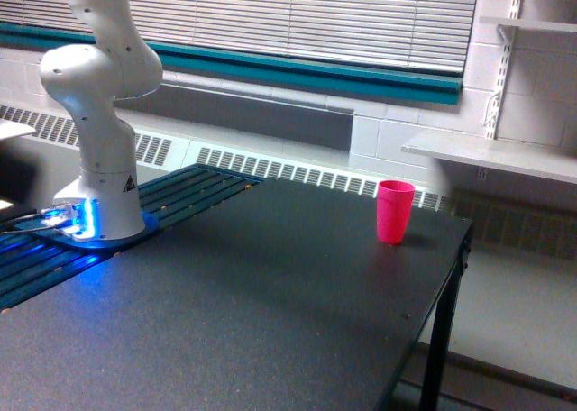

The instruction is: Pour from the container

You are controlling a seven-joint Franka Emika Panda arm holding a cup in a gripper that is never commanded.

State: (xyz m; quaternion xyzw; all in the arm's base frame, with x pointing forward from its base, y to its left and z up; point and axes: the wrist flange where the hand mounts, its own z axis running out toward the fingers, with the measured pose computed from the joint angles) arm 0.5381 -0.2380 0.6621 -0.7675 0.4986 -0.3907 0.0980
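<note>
Exterior view of my workspace. My base (97, 214) stands at the exterior view's left, bolted on a blue-lit plate (86, 235) at the edge of the dark table (270, 321); a blue glow spills from the plate onto the slatted surface (194, 190) beside it. My lower links (99, 77) rise white and rounded from the base and leave the picture at the top edge — my gripper and its fingers lie outside this view, so I cannot tell whether they are spread, pressed together or pinching anything.

The transparent container is likewise not visible anywhere here; I cannot say where it is.

On the table, toward the far edge at the exterior view's right, one opaque pink cup (395, 212) stands upright with its mouth facing up, well apart from my base. What it holds, if anything, cannot be seen from this angle.

Background: a window with closed blinds (297, 14) above a teal sill band (306, 73), a white radiator grille (297, 172) running along the wall behind the table, and white wall shelves (491, 154) at the exterior view's right.
</note>
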